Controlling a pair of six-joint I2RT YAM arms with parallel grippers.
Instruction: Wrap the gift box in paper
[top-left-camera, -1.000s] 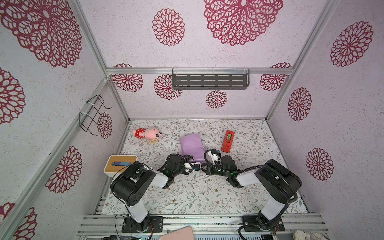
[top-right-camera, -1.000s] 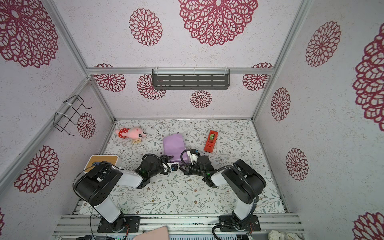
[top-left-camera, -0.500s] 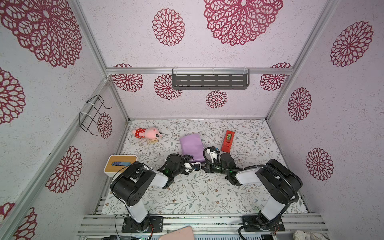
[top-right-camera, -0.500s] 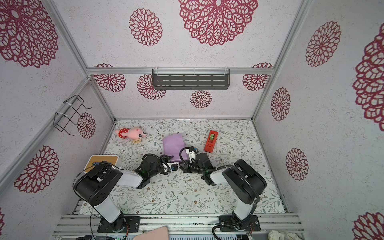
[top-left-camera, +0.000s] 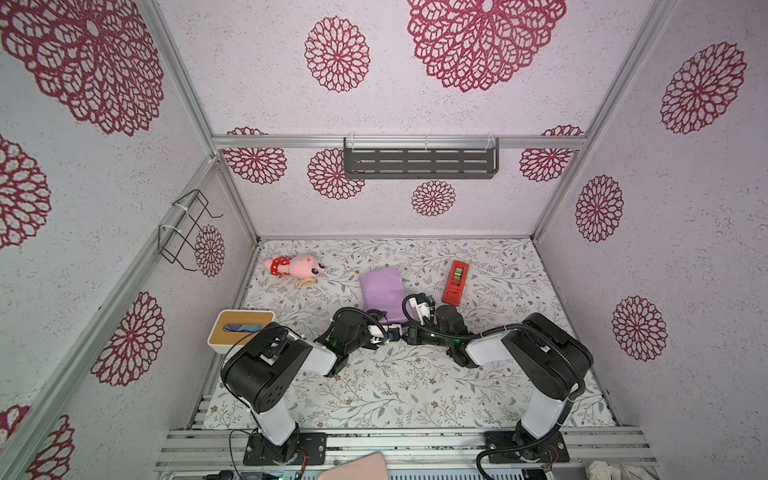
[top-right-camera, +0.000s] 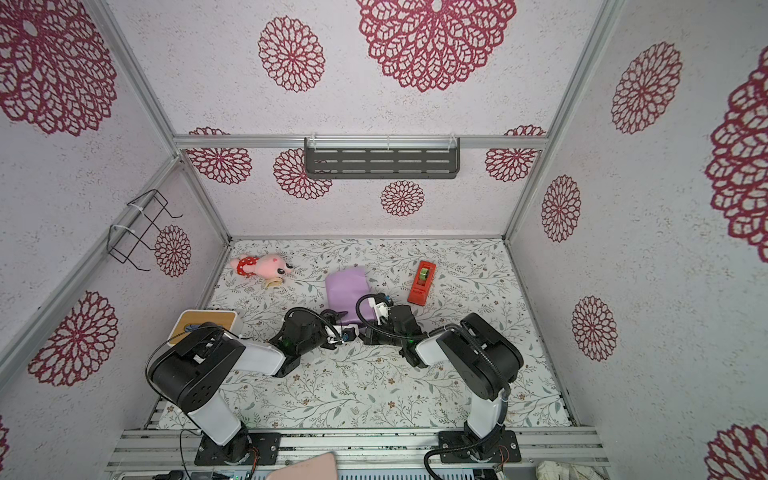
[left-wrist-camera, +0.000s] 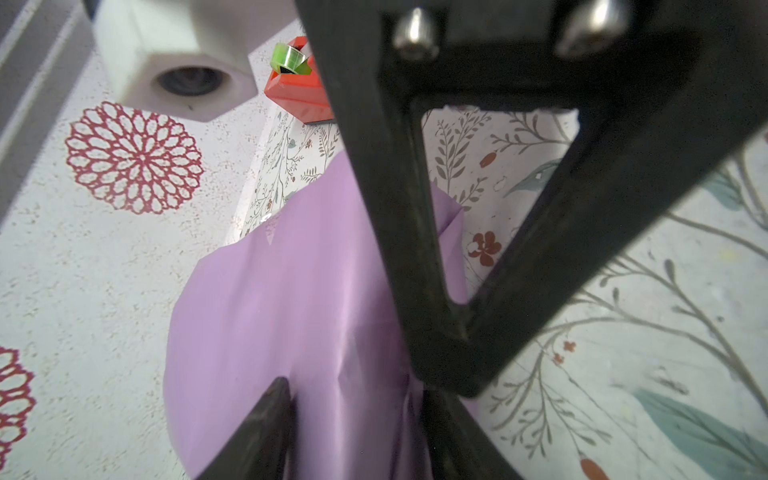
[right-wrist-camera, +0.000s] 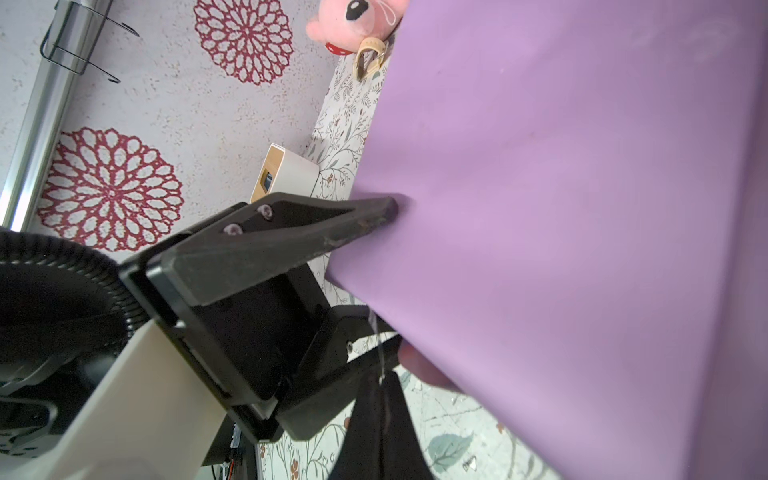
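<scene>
Lilac-purple thin paper (top-left-camera: 381, 291) lies folded into a bundle near the middle of the floral-printed table mat (top-left-camera: 374, 386). The navy gift box does not show at all; I judge it sits inside. My left gripper (left-wrist-camera: 353, 432) straddles the bundle's near end, one finger (right-wrist-camera: 353, 218) denting the paper's side and the other under its edge, so I read it as clamped on the paper. My right gripper (right-wrist-camera: 379, 399) is pinched closed just beside it; whether anything is caught in it I cannot tell.

I see no tape on the fold, and the red plastic tape dispenser (top-left-camera: 455, 282) stands apart from the bundle. If my left grip slackens, the springy fold could open. A harder squeeze could tear the sheet at the dent. My two grippers nearly touch — a careless move could knock them together or drag the light bundle.
</scene>
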